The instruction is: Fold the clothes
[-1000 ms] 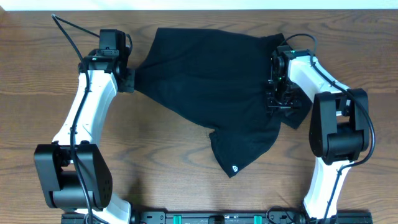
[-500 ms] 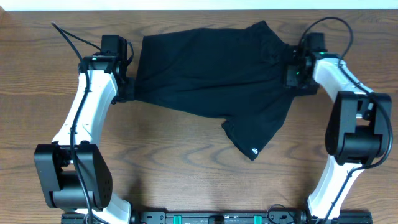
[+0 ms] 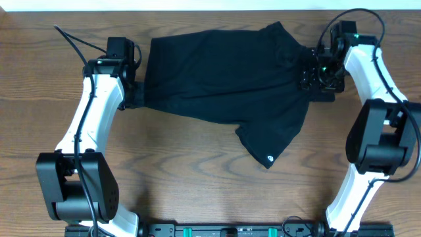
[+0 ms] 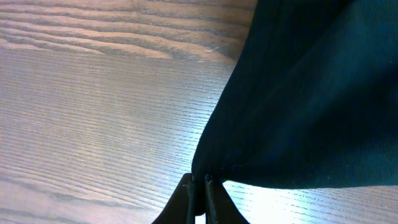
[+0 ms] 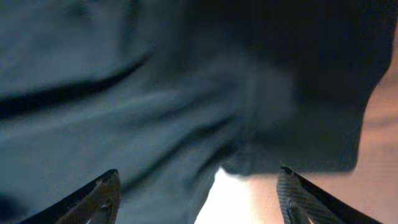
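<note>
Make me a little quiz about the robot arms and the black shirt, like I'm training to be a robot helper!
1. True or false: the left tool is pinching an edge of the black shirt.
2. Pick one. The right tool is: A) shut tight, B) open over the shirt, C) holding a cup.
3. What colour is the small logo mark on the shirt?
Key: 1 true. 2 B. 3 white.
</note>
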`<state>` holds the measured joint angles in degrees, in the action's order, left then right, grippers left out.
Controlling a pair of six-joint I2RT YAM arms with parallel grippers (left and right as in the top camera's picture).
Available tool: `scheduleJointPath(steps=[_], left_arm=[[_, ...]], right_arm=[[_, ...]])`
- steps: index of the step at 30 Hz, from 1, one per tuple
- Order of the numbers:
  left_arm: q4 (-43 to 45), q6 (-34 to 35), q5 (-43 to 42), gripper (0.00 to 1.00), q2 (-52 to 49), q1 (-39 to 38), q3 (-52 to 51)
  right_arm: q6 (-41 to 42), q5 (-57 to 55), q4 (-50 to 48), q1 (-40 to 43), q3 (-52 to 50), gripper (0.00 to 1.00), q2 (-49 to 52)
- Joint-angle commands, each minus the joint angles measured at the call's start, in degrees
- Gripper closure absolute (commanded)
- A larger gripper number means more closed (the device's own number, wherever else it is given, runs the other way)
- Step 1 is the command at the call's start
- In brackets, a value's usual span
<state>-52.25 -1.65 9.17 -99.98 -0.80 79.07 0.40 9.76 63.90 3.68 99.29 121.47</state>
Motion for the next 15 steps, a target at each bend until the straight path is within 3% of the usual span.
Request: scheduleJointPath(steps=[1,7,15], left_arm=[[-0.2,0.5,0.0,0.94,0.4,0.5,0.1],[0.0,0.5,0.0,0.94,0.4,0.5,0.1],[2.4,0.5,0.0,0.94,0.4,0.5,0.1]], right_arm=[[0.8,3.0,4.1,-2.8,1.2,0.23,-4.5],[0.8,3.1,11.0,-10.0,-1.1,0.28,-5.8],[-6.1,1.4,7.1,-21.9,-13.8,0.27,-5.8]])
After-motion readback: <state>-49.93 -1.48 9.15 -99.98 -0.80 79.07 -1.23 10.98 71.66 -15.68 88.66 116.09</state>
